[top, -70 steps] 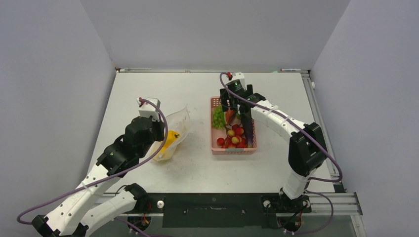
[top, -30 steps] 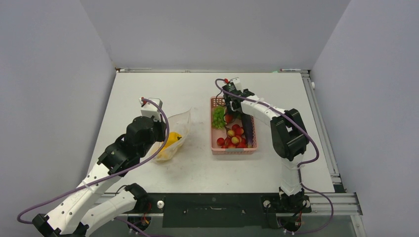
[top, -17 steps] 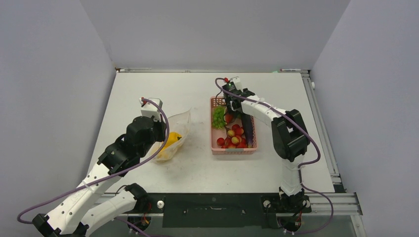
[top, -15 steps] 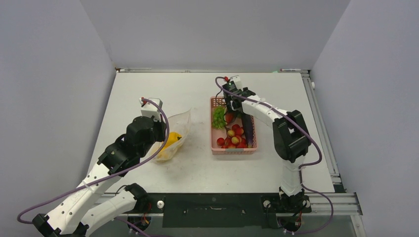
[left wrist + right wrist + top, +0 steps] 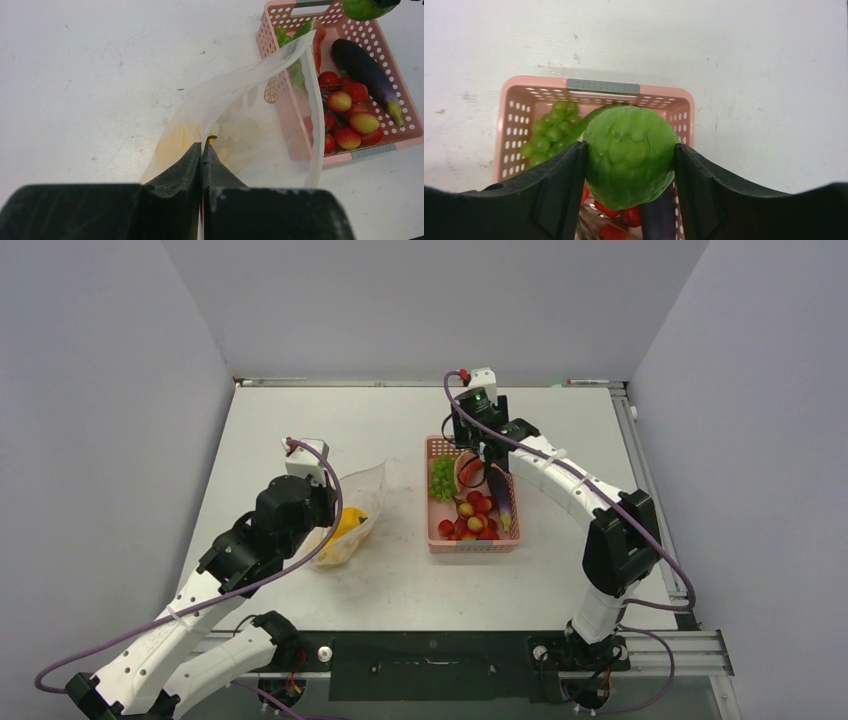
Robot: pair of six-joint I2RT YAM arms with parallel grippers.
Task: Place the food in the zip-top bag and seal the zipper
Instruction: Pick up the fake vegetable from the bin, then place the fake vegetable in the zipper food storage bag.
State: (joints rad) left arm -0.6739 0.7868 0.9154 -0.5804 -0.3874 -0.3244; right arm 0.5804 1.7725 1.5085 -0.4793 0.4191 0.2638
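The clear zip-top bag [image 5: 358, 502] lies left of the basket, mouth open toward it, with a yellow pepper [image 5: 347, 523] inside. My left gripper [image 5: 201, 151] is shut on the bag's upper mouth edge and holds it up; the whitish zipper [image 5: 314, 135] curves round the opening. My right gripper [image 5: 629, 167] is shut on a green leafy ball [image 5: 629, 152] and holds it above the far end of the pink basket [image 5: 602, 86]. In the top view the right gripper [image 5: 476, 440] hides that ball. The basket holds green grapes [image 5: 441, 476], an eggplant [image 5: 501, 498] and small red fruits [image 5: 474, 520].
A watermelon slice [image 5: 466, 471] lies in the pink basket [image 5: 436, 532] in the middle of the table. Bare white tabletop [image 5: 330, 425] surrounds bag and basket. Grey walls stand on three sides, and a metal rail [image 5: 650, 490] runs along the right edge.
My right gripper has risen out of the basket with the green leafy ball in it, uncovering the eggplant and watermelon slice. The left arm and the bag have not moved.
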